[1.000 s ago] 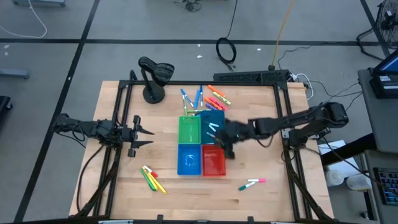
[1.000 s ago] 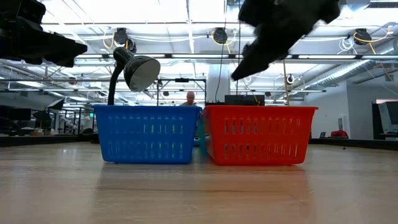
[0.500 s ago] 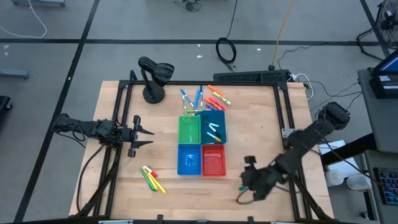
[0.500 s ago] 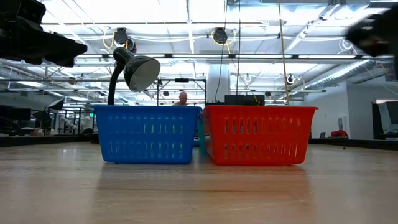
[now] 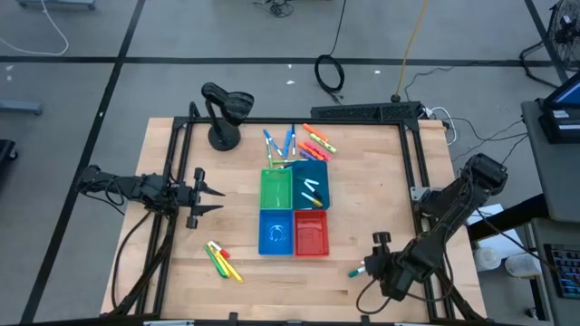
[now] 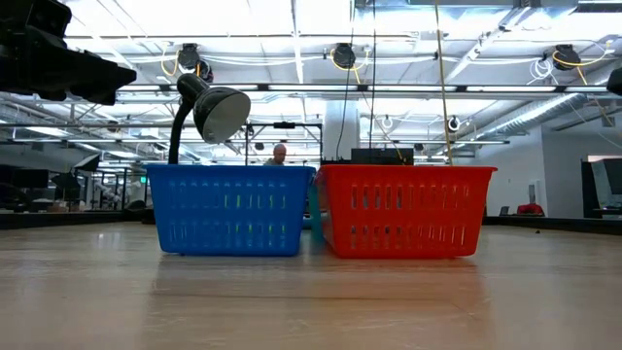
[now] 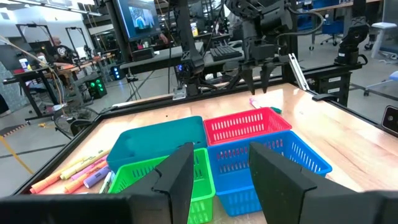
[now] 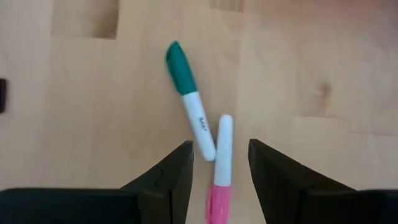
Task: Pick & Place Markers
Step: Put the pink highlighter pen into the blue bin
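Above two markers — right gripper, jaws spread.

right gripper swung from teal bin, now above green-capped marker

Left fingers open over green bin; teal, red, blue bins ahead

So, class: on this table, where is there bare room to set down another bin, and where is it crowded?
Bare wood lies between the left gripper and the green bin, and right of the teal bin. It is crowded behind the bins, at the marker pile, and near the right gripper over two markers.
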Tool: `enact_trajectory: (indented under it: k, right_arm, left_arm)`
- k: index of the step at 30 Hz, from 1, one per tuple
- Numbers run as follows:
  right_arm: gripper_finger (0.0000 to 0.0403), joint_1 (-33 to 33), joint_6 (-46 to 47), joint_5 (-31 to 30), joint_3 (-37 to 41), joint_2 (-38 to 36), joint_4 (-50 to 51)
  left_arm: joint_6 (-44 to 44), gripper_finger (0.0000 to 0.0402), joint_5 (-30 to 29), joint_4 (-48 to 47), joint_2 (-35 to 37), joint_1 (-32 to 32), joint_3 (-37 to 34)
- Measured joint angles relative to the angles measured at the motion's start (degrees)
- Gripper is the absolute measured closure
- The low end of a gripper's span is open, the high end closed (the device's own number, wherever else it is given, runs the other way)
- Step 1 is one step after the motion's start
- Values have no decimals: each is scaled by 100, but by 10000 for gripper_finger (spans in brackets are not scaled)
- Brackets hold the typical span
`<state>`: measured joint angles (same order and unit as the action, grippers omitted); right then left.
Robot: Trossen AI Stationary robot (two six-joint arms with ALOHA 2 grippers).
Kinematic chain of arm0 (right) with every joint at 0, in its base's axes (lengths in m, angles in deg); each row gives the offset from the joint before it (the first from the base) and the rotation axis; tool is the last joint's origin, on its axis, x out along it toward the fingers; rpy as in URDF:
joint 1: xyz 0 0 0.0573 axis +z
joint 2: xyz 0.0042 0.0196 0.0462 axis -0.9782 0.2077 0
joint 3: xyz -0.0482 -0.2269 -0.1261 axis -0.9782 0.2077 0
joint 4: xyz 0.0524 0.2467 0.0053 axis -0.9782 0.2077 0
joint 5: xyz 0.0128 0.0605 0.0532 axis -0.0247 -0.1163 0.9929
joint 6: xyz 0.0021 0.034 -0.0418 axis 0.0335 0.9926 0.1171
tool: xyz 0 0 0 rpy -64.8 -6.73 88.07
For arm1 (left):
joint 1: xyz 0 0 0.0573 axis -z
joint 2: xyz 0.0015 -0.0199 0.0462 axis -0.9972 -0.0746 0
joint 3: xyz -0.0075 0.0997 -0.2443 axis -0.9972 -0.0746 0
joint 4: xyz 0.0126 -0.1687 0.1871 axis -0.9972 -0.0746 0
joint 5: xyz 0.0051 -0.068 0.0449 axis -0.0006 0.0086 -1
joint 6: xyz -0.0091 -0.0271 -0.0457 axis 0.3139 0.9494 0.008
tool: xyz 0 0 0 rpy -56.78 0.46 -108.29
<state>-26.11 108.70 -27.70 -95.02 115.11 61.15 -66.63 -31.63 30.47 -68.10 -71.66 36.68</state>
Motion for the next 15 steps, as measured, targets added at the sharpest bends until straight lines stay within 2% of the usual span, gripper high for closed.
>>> enact_trajectory:
  k: [8,12,15]
  right_arm:
    - [261,-2,334,728,443,50,-193]
    - [261,-7,402,1023,947,30,-934]
    - [261,-2,464,943,1249,0,-1351]
  left_arm:
    - [0,243,0,0,-1,-2,0]
    - [0,243,0,0,0,0,1]
    - [0,243,0,0,0,-2,2]
